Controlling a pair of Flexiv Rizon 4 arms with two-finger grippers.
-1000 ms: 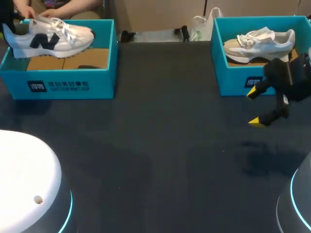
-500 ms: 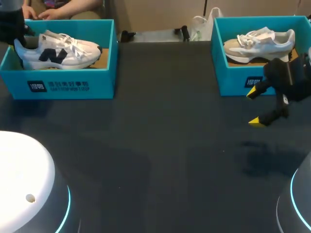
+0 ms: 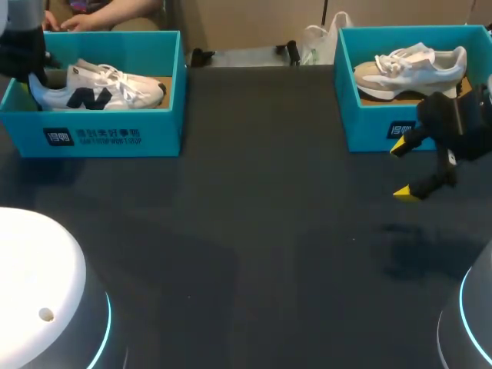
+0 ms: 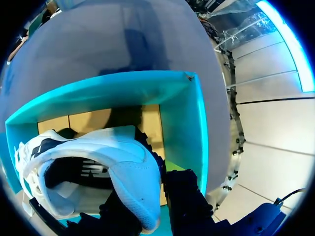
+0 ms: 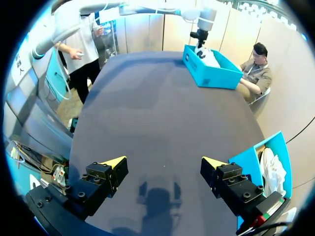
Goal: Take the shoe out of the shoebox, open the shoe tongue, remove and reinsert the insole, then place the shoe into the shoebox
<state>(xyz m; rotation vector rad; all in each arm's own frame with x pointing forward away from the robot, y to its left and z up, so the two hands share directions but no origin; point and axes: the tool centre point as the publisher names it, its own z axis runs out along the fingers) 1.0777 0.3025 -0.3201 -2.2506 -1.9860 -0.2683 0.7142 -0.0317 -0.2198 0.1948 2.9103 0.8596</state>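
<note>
Left gripper [image 4: 151, 206] pinches the shoe [image 3: 100, 88] by its heel inside the shoebox [image 3: 108, 134], long axis along the box, toe pointing right; right gripper [image 3: 403, 171], spread, hangs well apart.

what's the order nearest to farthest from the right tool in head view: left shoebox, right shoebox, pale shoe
1. right shoebox, just behind the right tool
2. pale shoe, inside that box
3. left shoebox, far left, around the logo shoe

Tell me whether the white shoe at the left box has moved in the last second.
Yes. The white shoe has sunk from above the rim of the left shoebox to low inside it.
</note>
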